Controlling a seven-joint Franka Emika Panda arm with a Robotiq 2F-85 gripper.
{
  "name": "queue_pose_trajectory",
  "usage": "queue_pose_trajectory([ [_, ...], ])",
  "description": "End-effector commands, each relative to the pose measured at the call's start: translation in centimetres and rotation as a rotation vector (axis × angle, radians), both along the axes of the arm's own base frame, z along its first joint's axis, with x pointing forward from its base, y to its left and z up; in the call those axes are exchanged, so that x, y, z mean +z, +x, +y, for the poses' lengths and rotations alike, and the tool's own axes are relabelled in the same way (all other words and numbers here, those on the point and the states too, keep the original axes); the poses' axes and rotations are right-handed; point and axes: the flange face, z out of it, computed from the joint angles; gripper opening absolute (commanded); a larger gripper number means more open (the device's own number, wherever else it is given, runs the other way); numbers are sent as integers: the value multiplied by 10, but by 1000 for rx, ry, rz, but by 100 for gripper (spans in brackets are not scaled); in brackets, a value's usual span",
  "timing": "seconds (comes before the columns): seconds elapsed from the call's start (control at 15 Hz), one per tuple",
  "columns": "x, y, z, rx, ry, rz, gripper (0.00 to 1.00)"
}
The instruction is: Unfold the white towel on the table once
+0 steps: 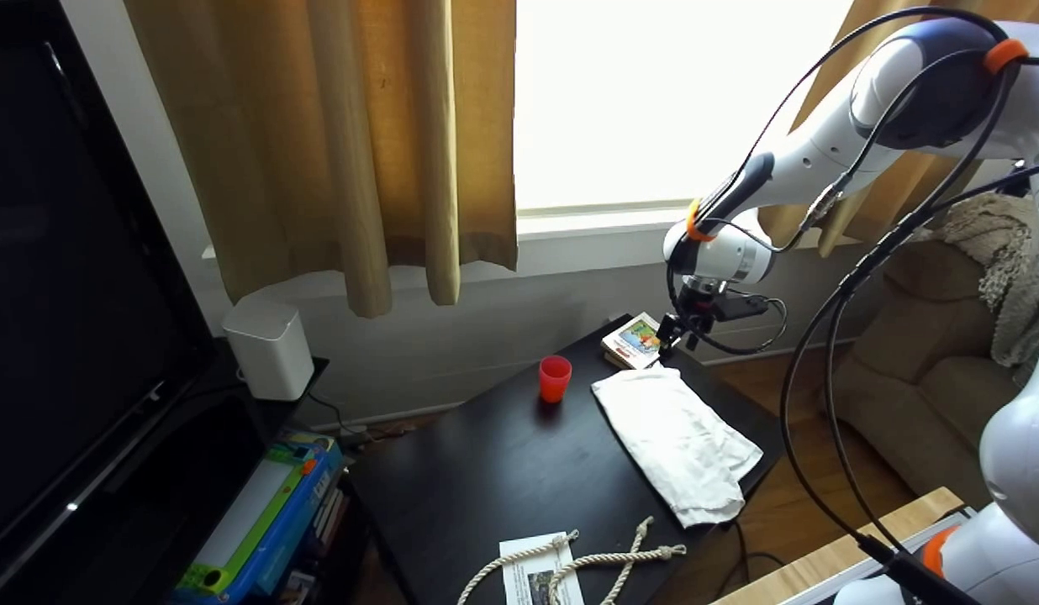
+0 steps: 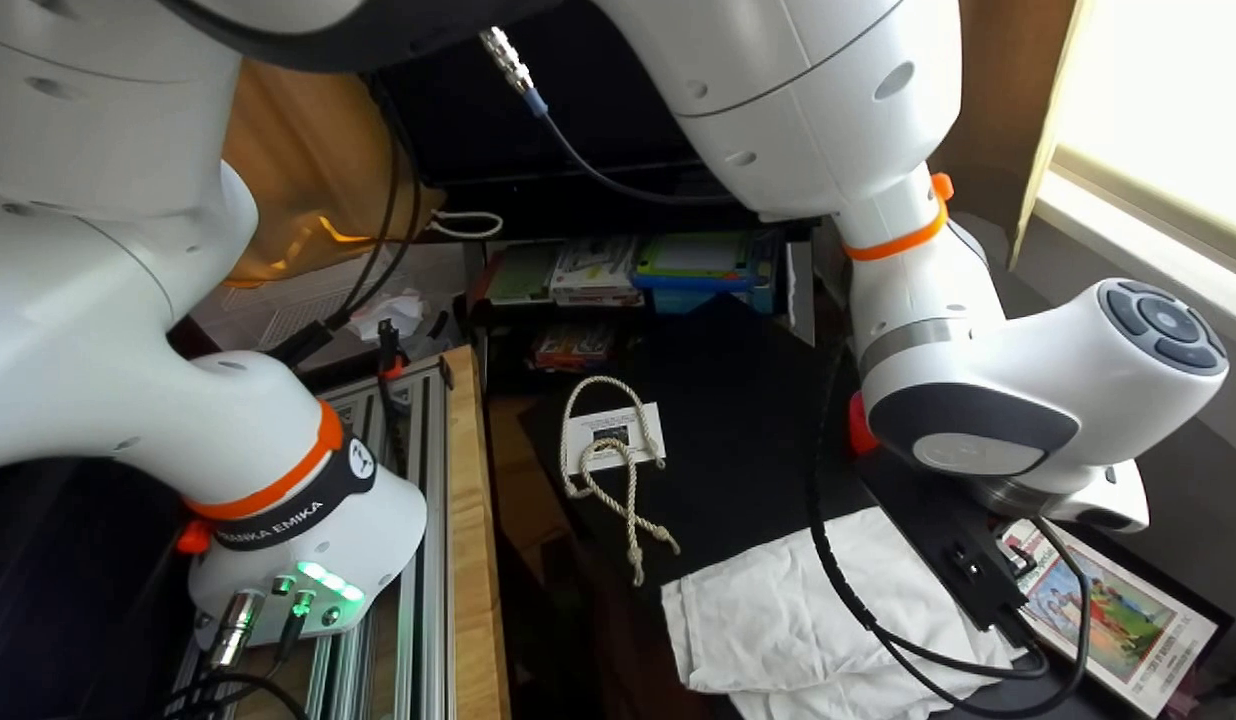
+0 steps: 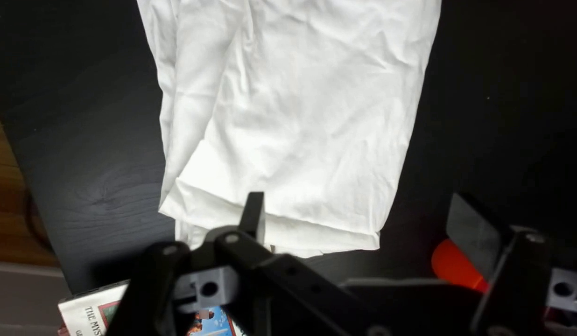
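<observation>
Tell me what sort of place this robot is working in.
Most likely a home's living room: a large dark screen, apparently a television, a brown couch or armchair with a throw over it, and tan curtains by the bright window.

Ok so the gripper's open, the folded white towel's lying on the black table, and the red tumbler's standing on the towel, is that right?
No, the red tumbler isn't on the folded white towel; an exterior view shows it beside the towel, directly on the black table. The gripper is open and the towel lies on the table, as you said.
</observation>
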Motion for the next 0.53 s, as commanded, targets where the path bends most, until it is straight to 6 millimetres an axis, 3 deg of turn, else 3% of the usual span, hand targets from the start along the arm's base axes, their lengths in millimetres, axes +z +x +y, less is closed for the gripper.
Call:
queue_pose_trajectory([
  [0.0,-27,4,-20,-27,-11,29,100],
  [0.47,-92,17,-42,68,24,-27,100],
])
